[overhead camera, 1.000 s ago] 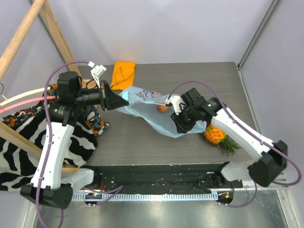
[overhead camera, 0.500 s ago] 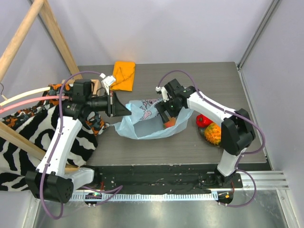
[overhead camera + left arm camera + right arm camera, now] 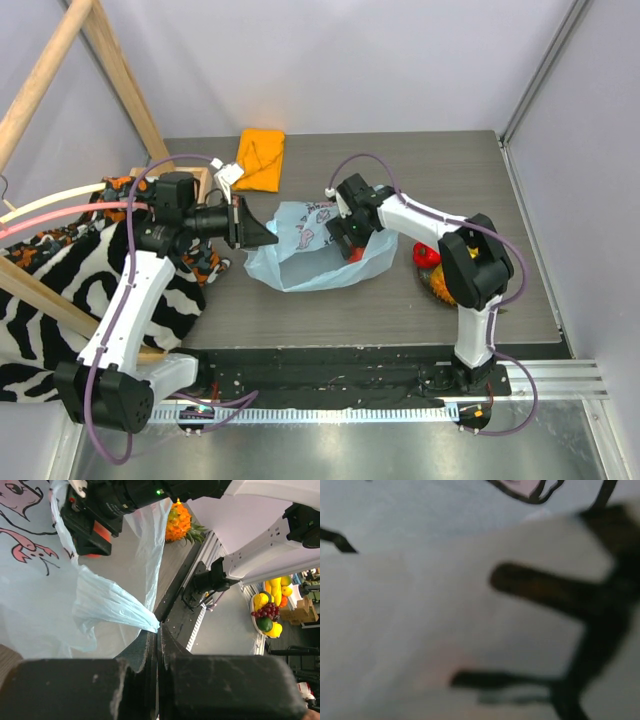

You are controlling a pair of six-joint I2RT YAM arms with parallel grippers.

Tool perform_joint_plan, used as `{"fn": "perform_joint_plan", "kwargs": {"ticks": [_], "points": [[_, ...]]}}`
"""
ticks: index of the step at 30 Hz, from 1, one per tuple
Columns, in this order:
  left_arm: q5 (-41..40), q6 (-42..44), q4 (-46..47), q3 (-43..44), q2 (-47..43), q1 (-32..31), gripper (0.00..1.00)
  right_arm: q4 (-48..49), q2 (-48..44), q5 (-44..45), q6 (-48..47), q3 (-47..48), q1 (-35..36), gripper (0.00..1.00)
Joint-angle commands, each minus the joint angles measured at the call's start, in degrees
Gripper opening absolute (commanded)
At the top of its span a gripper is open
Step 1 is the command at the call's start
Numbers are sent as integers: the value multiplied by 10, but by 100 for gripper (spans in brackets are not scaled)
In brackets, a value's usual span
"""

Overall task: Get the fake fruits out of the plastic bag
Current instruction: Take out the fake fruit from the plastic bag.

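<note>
The light-blue plastic bag (image 3: 300,262) lies mid-table with its mouth open. My left gripper (image 3: 262,234) is shut on the bag's left edge; in the left wrist view its jaws (image 3: 158,630) pinch the thin blue film (image 3: 65,600). My right gripper (image 3: 346,240) reaches into the bag from the right, its jaws apart around a red-orange fruit (image 3: 355,253), which also shows from the left wrist (image 3: 99,531). The right wrist view is only blurred bag plastic (image 3: 420,580). A red fruit (image 3: 427,254) and the pineapple (image 3: 441,284) lie on the table outside the bag, partly behind the right arm.
A folded orange cloth (image 3: 260,158) lies at the back of the table. A zebra-striped cloth (image 3: 50,300) hangs over the wooden frame (image 3: 112,62) at the left. The table's right edge runs close to the pineapple.
My right arm has swung from beside the pineapple back into the bag, and its jaws have opened. A red fruit now lies next to the pineapple. The left gripper keeps its hold, shifted slightly.
</note>
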Motion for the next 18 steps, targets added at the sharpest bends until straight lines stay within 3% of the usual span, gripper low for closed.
{"fn": "perform_joint_plan", "kwargs": {"ticks": [1, 2, 5, 8, 15, 18], "points": [[-4, -16, 45, -12, -21, -3, 0, 31, 19, 39, -27, 46, 1, 75], [-4, -18, 49, -16, -22, -3, 0, 30, 20, 36, -31, 57, -1, 61], [-11, -20, 58, -20, -25, -3, 0, 15, 5, 15, -52, 73, -1, 41], [-16, -20, 74, -23, -25, -3, 0, -4, -50, -24, -85, 66, 0, 30], [-51, -26, 120, -11, 2, -3, 0, -51, -225, -272, -167, 8, -1, 29], [-61, -33, 138, 6, 23, -3, 0, -75, -270, -311, -169, 21, -1, 30]]}}
